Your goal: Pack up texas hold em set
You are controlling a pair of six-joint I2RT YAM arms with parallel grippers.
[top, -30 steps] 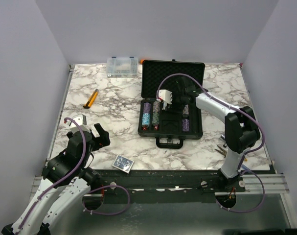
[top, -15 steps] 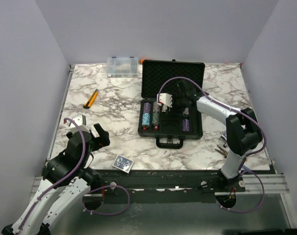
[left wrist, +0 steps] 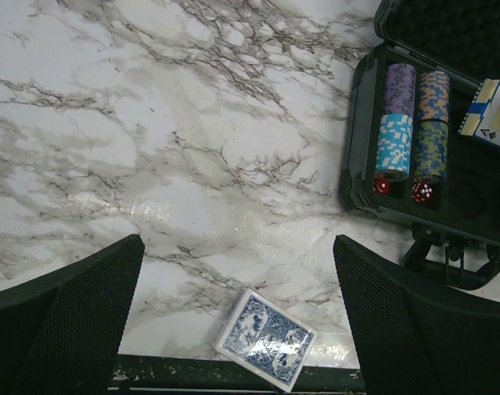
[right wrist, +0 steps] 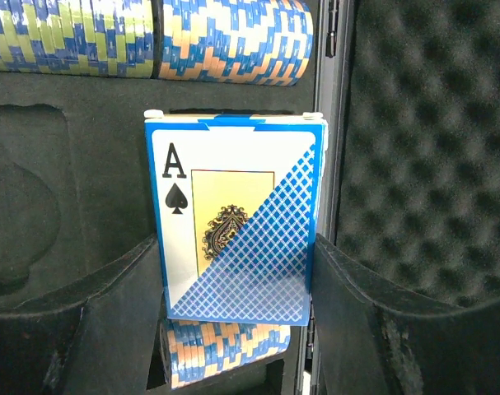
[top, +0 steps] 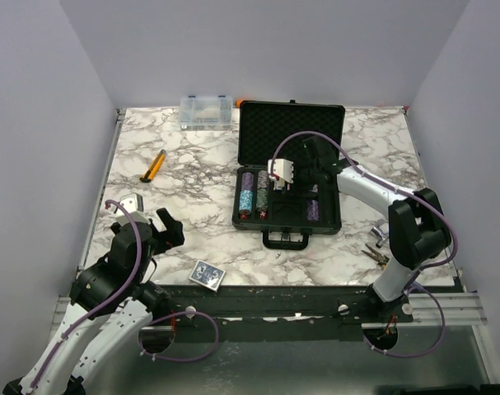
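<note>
The black case (top: pixel 332 216) of the texas hold em set lies open mid-table, its foam lid (top: pixel 291 127) raised at the back. Chip stacks (top: pixel 255 194) fill the tray's left slots, with two red dice (left wrist: pixel 402 189) at their near ends. My right gripper (right wrist: pixel 237 271) is shut on a blue-white card deck (right wrist: pixel 233 230), ace of spades facing the camera, held over the tray beside the lid's hinge, above another chip stack (right wrist: pixel 233 350). A second deck (top: pixel 207 274) lies flat near the table's front edge. My left gripper (left wrist: pixel 237 247) hangs open near that deck (left wrist: pixel 264 337).
A clear organizer box (top: pixel 206 111) stands at the back, left of the case. An orange-handled tool (top: pixel 154 165) lies at the left. Pliers (top: pixel 375 249) rest right of the case.
My right arm has shifted slightly, carrying the held deck a little nearer over the tray. The left arm and the deck on the table have stayed put.
</note>
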